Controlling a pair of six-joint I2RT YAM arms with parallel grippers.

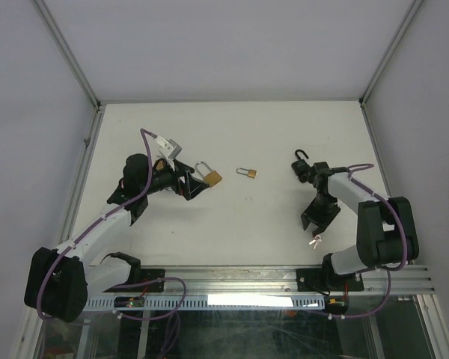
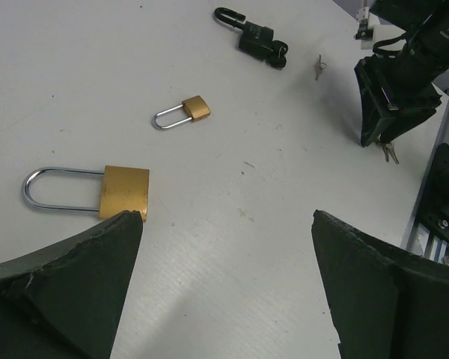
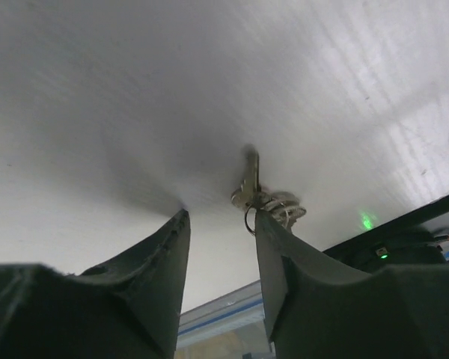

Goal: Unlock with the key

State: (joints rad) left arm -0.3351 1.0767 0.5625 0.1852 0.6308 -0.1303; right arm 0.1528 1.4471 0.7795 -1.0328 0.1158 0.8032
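Note:
A bunch of keys on a ring lies on the white table, touching the tip of my right gripper's right finger. The jaws are partly closed, with a bare gap between them. In the top view the keys lie just below the right gripper. A large brass padlock lies by the left fingertip of my wide-open left gripper. It also shows from above, the padlock just right of the left gripper.
A small brass padlock lies mid-table. A black padlock sits beside the right arm, with a single loose key near it. The aluminium rail runs along the near edge. White walls enclose the table.

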